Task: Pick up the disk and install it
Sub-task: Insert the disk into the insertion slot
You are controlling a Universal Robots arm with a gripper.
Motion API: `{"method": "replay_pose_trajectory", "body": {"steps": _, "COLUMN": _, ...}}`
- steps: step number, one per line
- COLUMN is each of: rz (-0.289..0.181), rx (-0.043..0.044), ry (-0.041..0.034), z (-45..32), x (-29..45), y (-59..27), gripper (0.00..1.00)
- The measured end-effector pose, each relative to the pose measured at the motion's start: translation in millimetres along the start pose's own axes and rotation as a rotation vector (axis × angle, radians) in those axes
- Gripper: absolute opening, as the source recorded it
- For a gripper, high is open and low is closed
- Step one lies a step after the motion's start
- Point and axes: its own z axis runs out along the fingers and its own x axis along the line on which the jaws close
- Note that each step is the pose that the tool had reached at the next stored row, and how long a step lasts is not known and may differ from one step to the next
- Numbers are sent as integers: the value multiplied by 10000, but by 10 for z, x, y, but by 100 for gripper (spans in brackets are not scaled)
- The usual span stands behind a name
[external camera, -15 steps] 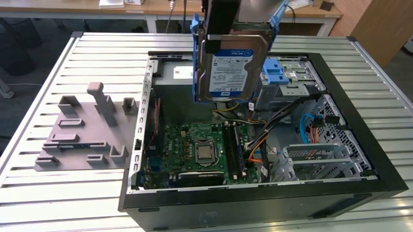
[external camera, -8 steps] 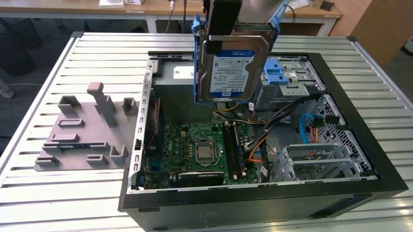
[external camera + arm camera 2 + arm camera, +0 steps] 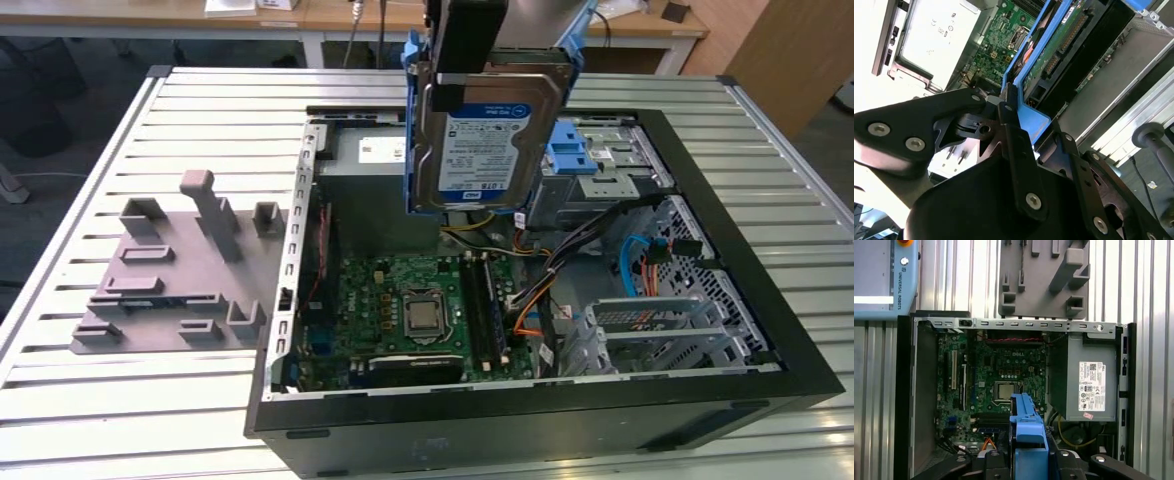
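Observation:
The disk [image 3: 487,140], a silver drive with a blue-and-white label in a blue carrier bracket, hangs on edge above the open computer case [image 3: 534,420], over its back middle. My gripper [image 3: 461,75] comes down from above and is shut on the disk's upper end. In the second wrist view the black fingers [image 3: 1014,150] clamp the blue bracket [image 3: 1029,120], with the drive's green circuit board beside it. In the first wrist view the blue bracket [image 3: 1026,427] sticks out from the gripper [image 3: 1029,460] over the motherboard.
Inside the case lie the green motherboard [image 3: 400,310], a grey power supply [image 3: 1089,380] and a grey drive cage [image 3: 614,170] with a blue latch [image 3: 574,160]. Cables run past the cage. A grey moulded fixture [image 3: 174,280] sits on the slatted metal table [image 3: 120,400].

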Motion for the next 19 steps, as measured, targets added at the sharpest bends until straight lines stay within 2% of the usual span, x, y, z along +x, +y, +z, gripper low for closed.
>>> {"method": "replay_pose_trajectory", "body": {"steps": 19, "rz": 1, "rx": 0, "ry": 16, "z": 0, "x": 15, "y": -59, "gripper": 36}}
